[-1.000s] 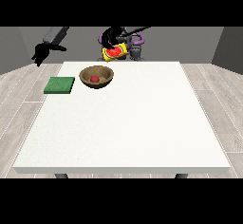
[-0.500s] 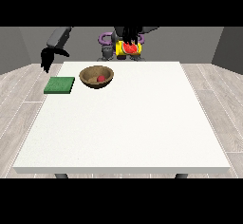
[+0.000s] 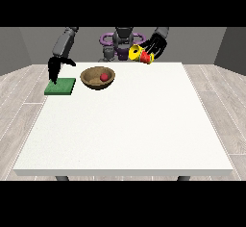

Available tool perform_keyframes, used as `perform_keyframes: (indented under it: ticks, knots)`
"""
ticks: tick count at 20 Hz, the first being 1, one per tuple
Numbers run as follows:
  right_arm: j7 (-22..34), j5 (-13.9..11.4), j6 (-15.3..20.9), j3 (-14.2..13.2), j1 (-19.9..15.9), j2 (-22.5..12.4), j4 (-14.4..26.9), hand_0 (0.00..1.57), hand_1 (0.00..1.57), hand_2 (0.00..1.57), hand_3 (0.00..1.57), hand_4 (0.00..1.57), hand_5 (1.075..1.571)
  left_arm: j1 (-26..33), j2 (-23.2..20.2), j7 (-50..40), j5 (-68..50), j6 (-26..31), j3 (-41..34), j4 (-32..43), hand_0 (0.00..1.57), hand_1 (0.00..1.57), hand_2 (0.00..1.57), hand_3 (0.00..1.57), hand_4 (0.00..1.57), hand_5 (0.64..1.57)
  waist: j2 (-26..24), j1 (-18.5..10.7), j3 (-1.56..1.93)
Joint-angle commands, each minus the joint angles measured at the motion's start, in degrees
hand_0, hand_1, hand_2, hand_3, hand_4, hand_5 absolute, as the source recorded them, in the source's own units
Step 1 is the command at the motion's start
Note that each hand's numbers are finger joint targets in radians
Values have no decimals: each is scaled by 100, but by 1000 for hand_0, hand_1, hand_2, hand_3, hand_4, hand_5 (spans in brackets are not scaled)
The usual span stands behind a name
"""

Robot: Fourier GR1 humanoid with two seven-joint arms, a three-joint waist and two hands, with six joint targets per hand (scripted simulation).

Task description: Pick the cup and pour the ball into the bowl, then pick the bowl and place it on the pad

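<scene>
Swinging: cup (image 3: 140, 54) carried away, tipped, fingers of the hand at the view's right (image 3: 154, 45) curled round it.
Ball (image 3: 103, 77): already in bowl (image 3: 97, 77).
Other hand (image 3: 54, 68): lowered over pad (image 3: 60, 86), fingers hanging apart, bowl just beside.

white table (image 3: 129, 125) | on grey legs (two show) | wood-plank floor (image 3: 19, 86) | grey walls (image 3: 230, 48)

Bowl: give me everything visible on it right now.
The bowl looks like brown wood, round and shallow, with a lighter inside. It sits upright on the white table near the far edge, just right of the green pad and apart from it. A small red ball lies inside, right of centre. Neither hand touches it; the hand at the view's left hangs over the pad.
</scene>
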State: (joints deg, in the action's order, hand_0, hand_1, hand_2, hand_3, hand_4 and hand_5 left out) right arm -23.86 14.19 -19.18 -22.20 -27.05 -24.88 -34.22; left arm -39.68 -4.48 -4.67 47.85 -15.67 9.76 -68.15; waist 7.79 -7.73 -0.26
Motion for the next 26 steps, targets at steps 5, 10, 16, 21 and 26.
perform_keyframes:
  ticks: [5, 10, 16, 21, 26]
  knots:
    - [251, 95, 32, 187, -268, 407, -465, 0, 0, 0, 0, 404, 1569, 484, 394, 1599, -2301, -5, -1276, 166, 0, 0, 0, 0, 797, 1554, 603, 308, 4]
    - [422, -245, 372, 719, -92, 968, -874, 0, 0, 0, 0, 235, 1549, 575, 219, 2134, -3020, 425, -1749, 848, 0, 0, 0, 0, 0, 1516, 384, 831, 18]
    - [498, -265, 405, 744, 138, 976, -553, 0, 0, 0, 0, 0, 1544, 938, 340, 2221, -3041, 490, -1507, 834, 0, 0, 0, 0, 0, 1531, -46, 707, 27]
    - [-24, -256, 342, 613, -26, 964, 58, 0, 0, 0, 0, 208, 1546, 835, 438, 1913, -2996, 408, -1087, 523, 0, 0, 0, 0, 0, 1547, 232, 409, 30]
    - [-620, -204, 464, 461, 22, 1118, 322, 0, 0, 0, 0, 199, 1539, 531, 293, 1850, -3050, 602, -1157, 185, 0, 0, 0, 0, 0, 1555, 689, 166, 33]
